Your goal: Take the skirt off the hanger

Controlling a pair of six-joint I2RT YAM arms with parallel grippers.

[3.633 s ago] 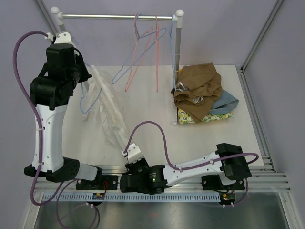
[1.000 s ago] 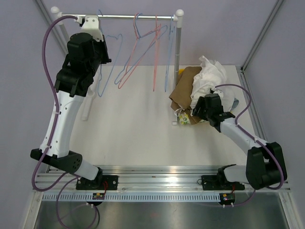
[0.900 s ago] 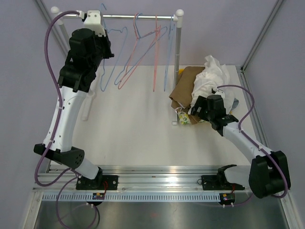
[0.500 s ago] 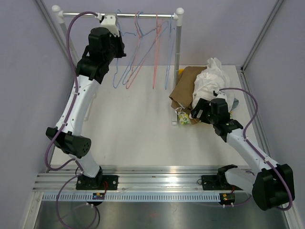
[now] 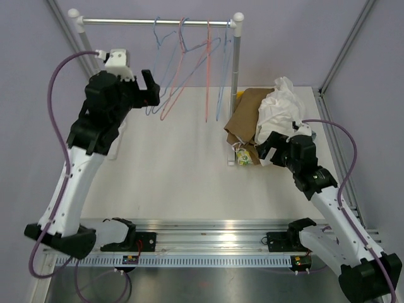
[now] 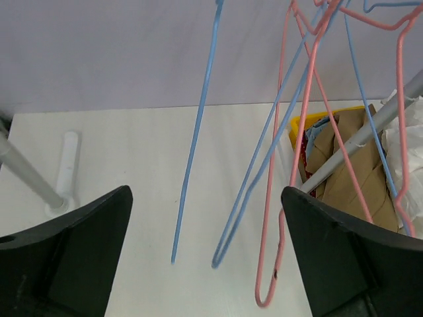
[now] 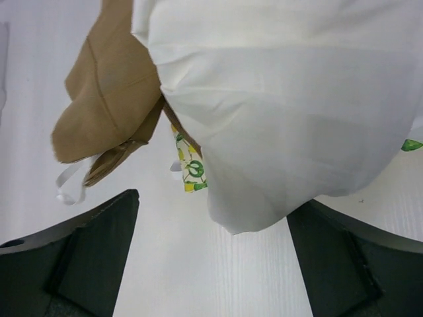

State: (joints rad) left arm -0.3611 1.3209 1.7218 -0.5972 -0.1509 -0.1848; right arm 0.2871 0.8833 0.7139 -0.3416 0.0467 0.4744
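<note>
White skirt (image 7: 284, 119) is bunched on the clothes pile (image 7: 106, 92), dead ahead of your right claw (image 7: 211, 264), fingers spread wide, holding nothing. Left claw (image 6: 205, 264), spread too, only faces bare hangers (image 6: 297, 165), so the right arm's way nearer.

The left arm rears high, left hand (image 6: 205, 195) spread wide; the right arm reaches forward, right hand (image 7: 215, 201) likewise spread.

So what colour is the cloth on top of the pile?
The cloth is plain white, clearest in the right wrist view.
</note>
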